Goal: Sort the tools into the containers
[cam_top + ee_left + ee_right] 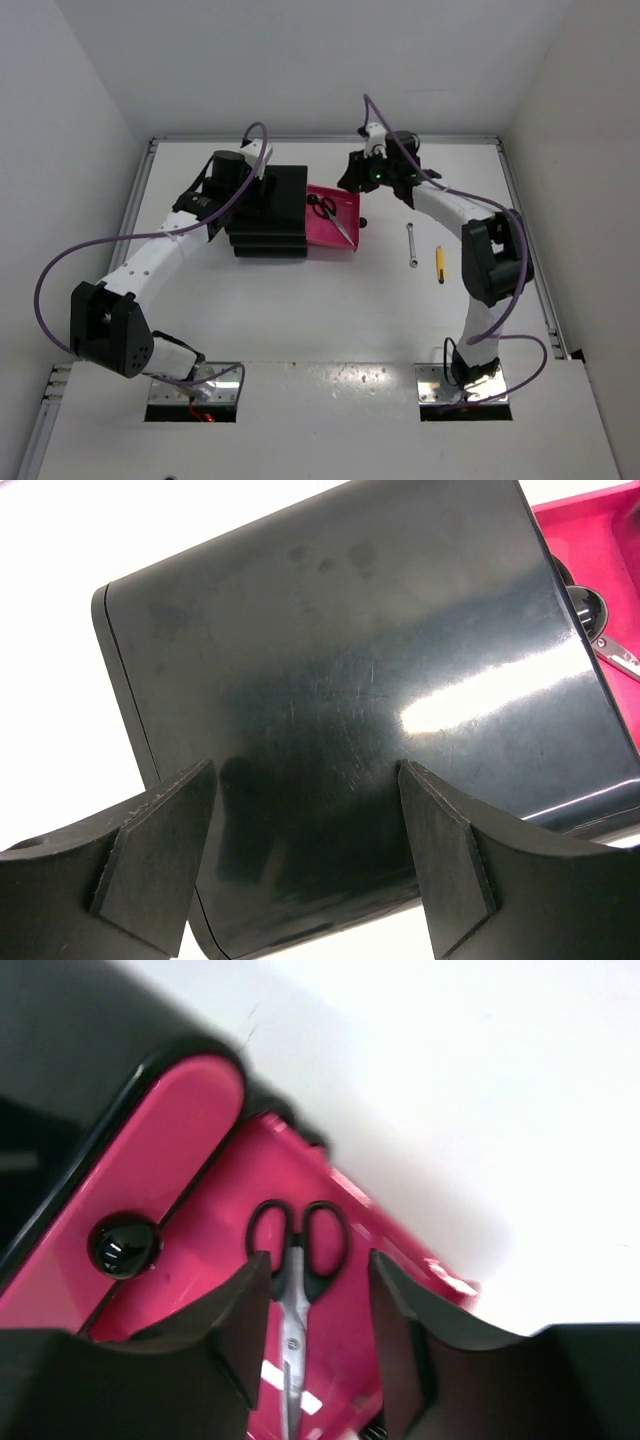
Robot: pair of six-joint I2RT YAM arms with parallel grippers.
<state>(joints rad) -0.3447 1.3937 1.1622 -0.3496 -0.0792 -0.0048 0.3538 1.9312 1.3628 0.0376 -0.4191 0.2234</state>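
Looking through the top camera, I see 1 pink drawer [322, 240] standing open on the right side of the black drawer unit [275, 230]. The black-handled scissors [292, 1320] lie flat inside it, handles toward the far side.

My right gripper [320, 1280] hangs above that drawer with its jaws apart and nothing between them. On its wrist camera the scissors show in the gap, down in the drawer.

My left gripper [305, 850] is over the glossy top of the unit, jaws wide apart and holding nothing. I cannot tell whether the pads touch the top.

2 tools lie on the white table [330, 310] to the right of the drawer: the thin silver wrench [412, 245] and, near it on the right but not touching, the yellow cutter [439, 264].
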